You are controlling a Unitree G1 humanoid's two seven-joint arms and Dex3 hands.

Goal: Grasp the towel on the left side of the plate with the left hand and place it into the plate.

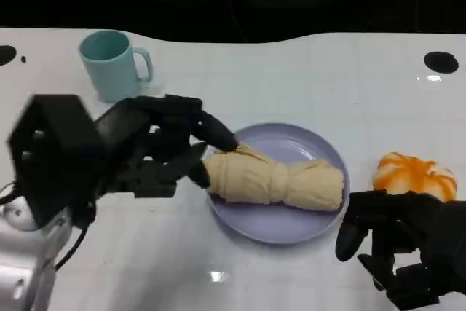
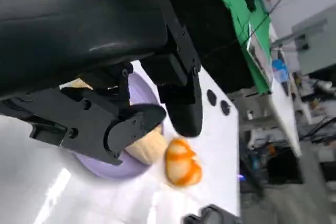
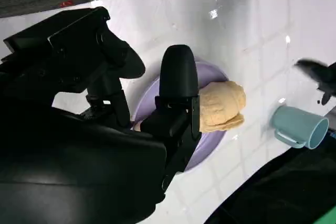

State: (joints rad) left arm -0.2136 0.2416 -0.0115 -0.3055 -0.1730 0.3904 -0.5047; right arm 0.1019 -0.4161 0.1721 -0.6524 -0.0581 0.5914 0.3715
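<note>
A rolled tan towel [image 1: 277, 180] lies across the lilac plate [image 1: 306, 140] at the table's middle. My left hand [image 1: 167, 147] hovers at the plate's left rim. Its fingers are spread above and beside the towel's left end, and I see no grip on it. The left wrist view shows the black fingers [image 2: 131, 127] apart, with the towel [image 2: 149, 148] and plate [image 2: 105, 170] beyond them. My right hand [image 1: 400, 242] rests low at the plate's right, holding nothing. In the right wrist view its fingers [image 3: 178, 77] stand in front of the towel [image 3: 220, 106].
A teal mug [image 1: 109, 63] stands behind my left hand at the back left. An orange-and-white round object [image 1: 413, 174] sits right of the plate, just above my right hand. The table's far edge runs along the dark background.
</note>
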